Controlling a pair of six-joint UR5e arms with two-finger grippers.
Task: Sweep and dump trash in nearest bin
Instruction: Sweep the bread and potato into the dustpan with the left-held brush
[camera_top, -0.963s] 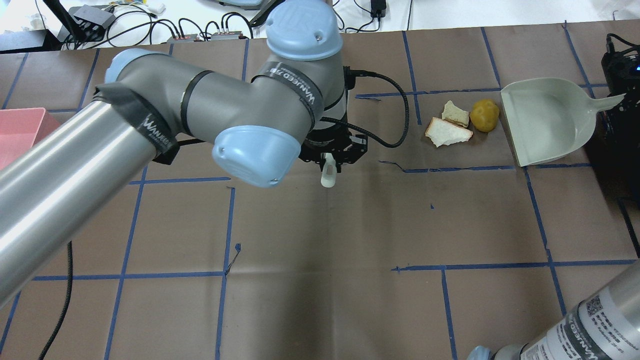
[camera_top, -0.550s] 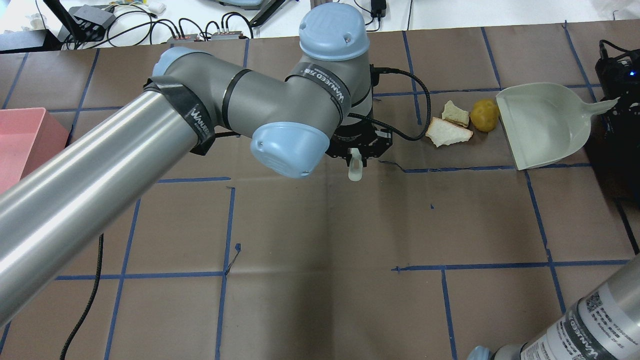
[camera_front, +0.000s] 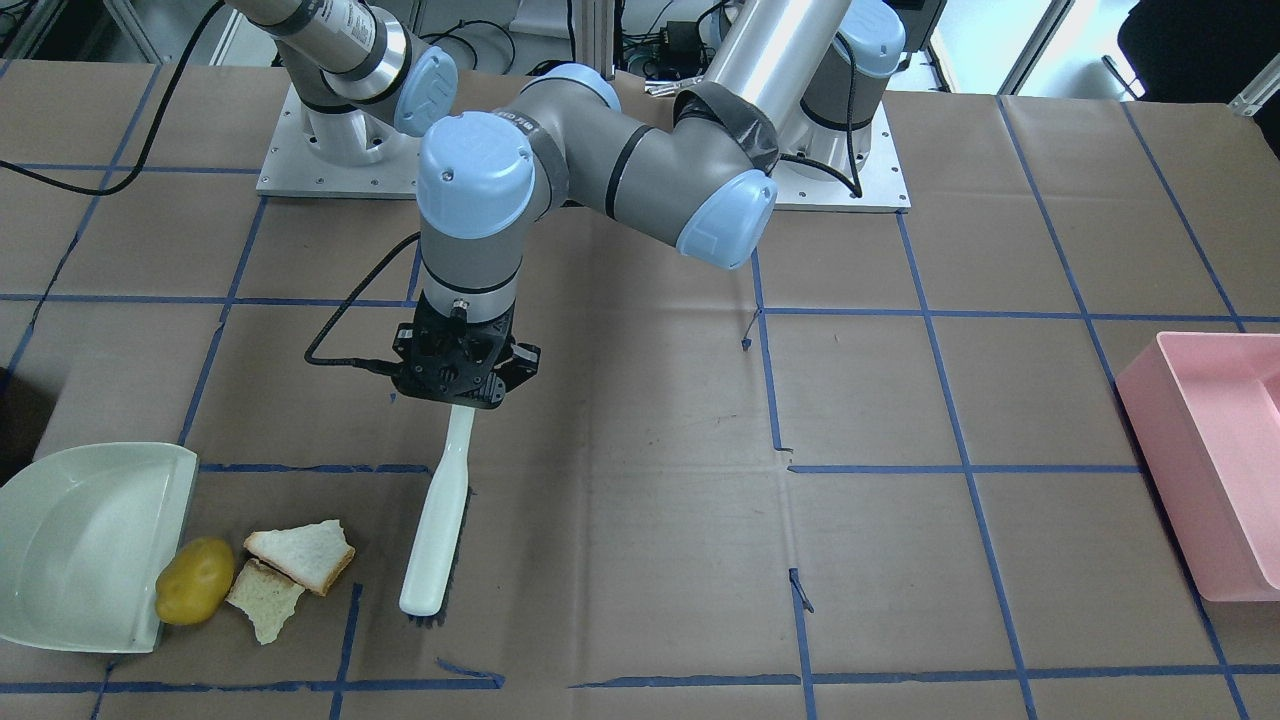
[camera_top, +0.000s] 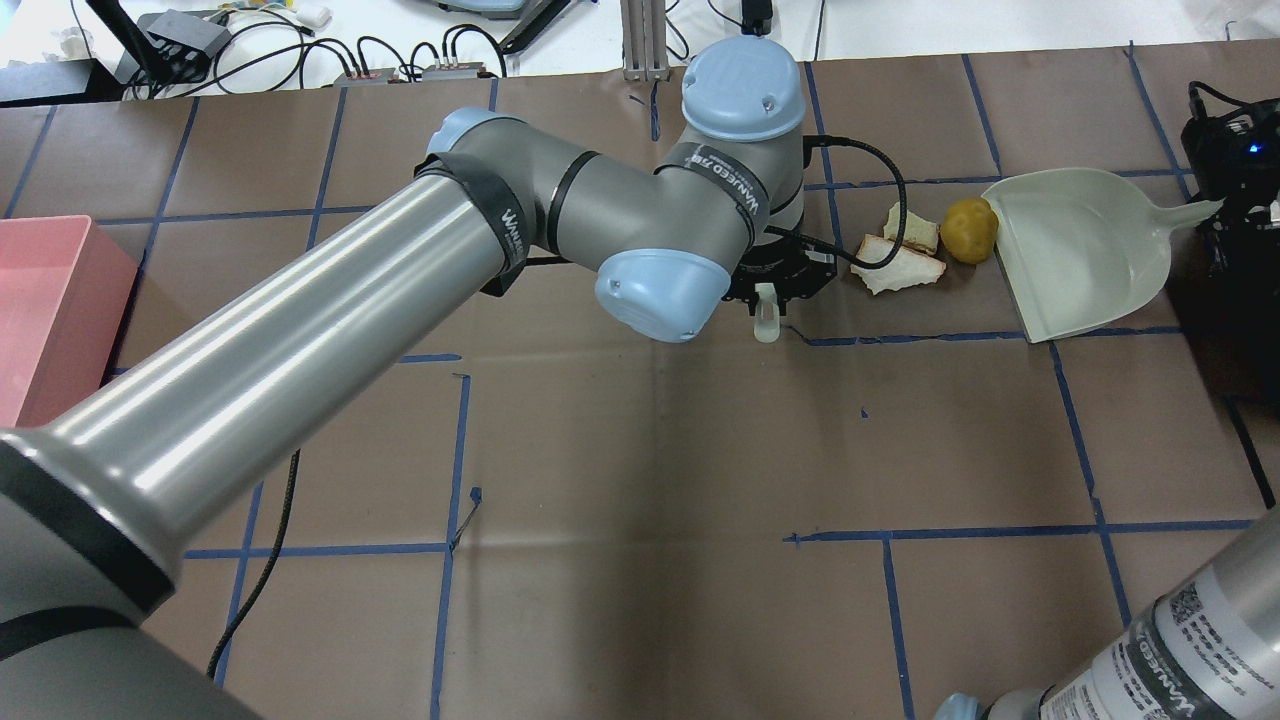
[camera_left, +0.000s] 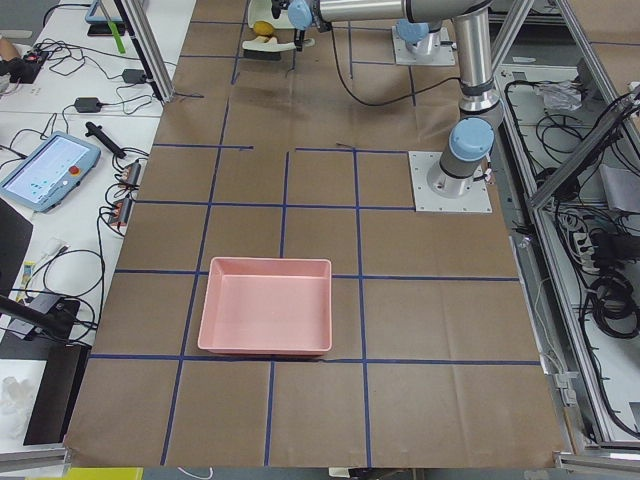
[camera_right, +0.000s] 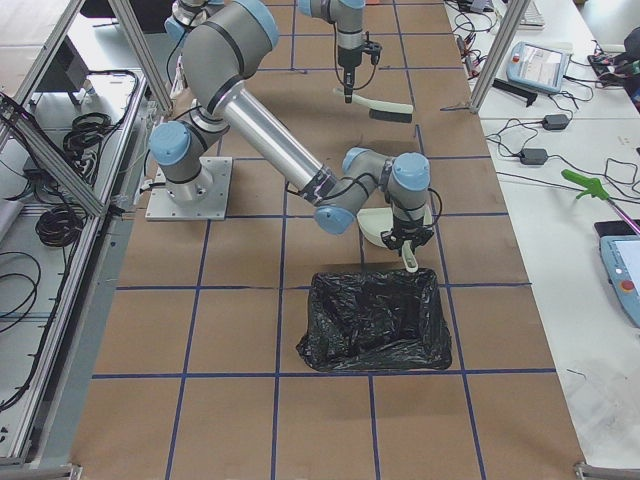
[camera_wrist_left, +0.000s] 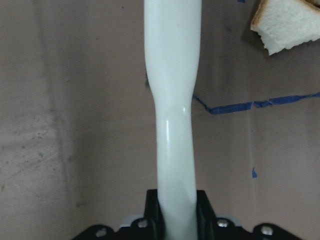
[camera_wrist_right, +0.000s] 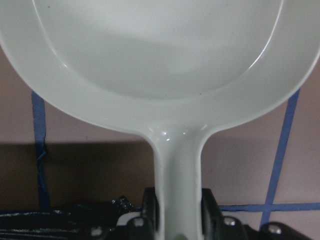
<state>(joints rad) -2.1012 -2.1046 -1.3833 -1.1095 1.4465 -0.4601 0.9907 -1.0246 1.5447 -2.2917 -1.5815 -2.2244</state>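
Potato lump sits right against the lip of my dustpan, with the two bread pieces just beside it and the brush near them on the far side. My left gripper is clamped on the brush handle, and my right gripper is squeezing the dustpan handle.

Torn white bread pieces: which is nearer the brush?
The larger triangular white bread slice: it lies closest to the white-handled brush. The smaller torn piece sits farther off.

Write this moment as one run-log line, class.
left gripper: shut on brush | right gripper: shut on dustpan | brush: beside bread pieces, apart | potato: at dustpan lip | dustpan: empty
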